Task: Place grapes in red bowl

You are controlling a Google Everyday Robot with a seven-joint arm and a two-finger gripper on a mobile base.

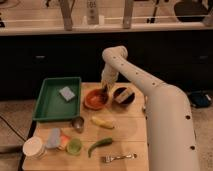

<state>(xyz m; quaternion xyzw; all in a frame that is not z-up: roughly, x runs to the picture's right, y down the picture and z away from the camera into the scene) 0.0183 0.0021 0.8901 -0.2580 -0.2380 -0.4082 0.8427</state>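
Your hand is hanging over the red bowl, at its 2 o'clock rim; you cannot tell its grip. The bowl is sitting on the bench, at 9 o'clock from the dark bowl.

Round red bowl sits upright, jaws over its far rim.
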